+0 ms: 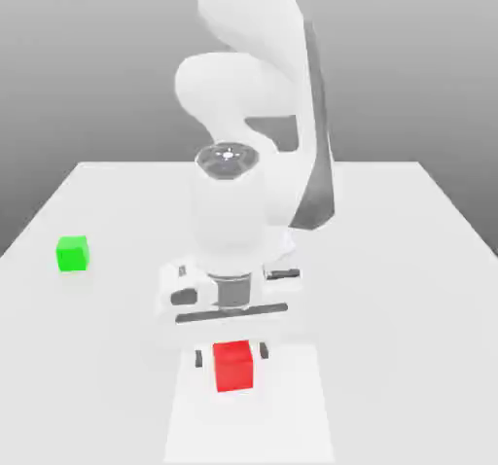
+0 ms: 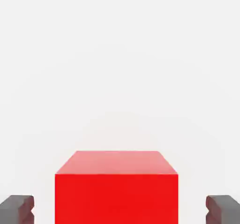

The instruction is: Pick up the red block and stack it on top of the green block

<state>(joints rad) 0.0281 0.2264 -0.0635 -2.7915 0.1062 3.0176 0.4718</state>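
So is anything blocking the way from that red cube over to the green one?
Nothing visible. The red block sits between the gripper fingers, and only bare white table lies between it and the green block toward the exterior view's left.

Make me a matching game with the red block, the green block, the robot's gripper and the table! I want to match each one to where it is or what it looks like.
Things:
1. red block
2. green block
3. gripper
4. table

Descriptions:
A. white and flat, holding both blocks
B. alone toward the exterior view's left
C. between the two dark fingers
D. lowered around a block, gaps at each side

Pairs: 1-C, 2-B, 3-D, 4-A
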